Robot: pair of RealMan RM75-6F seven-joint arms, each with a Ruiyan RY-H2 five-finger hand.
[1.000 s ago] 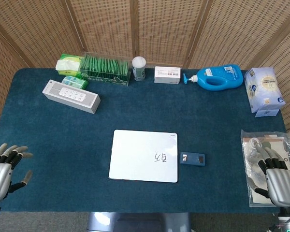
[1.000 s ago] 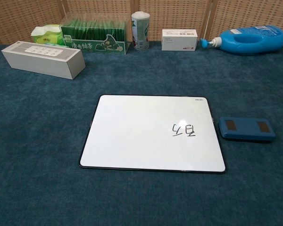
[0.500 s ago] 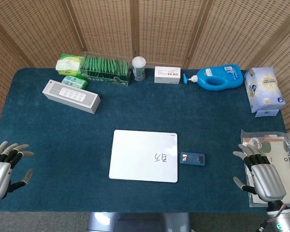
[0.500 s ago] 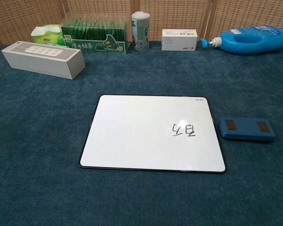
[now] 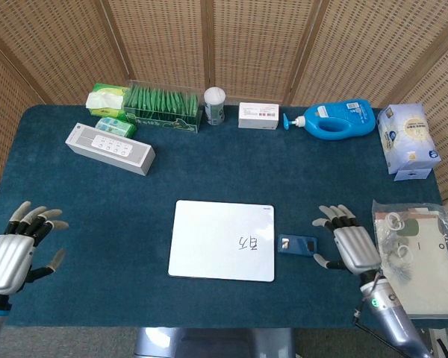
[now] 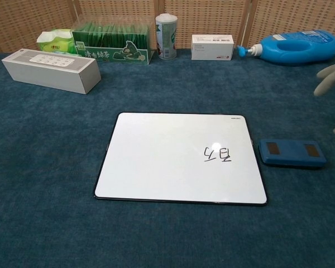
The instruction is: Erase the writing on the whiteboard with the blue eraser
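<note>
blue eraser (image 5: 297,245) just beside right hand (image 5: 352,247), fingers (image 5: 336,215) spread

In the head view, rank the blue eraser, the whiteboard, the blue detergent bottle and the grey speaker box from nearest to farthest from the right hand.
From the right hand:
1. Blue eraser, just to its left.
2. Whiteboard, left beyond the eraser.
3. Blue detergent bottle, at the table's back edge.
4. Grey speaker box, far left rear.
</note>
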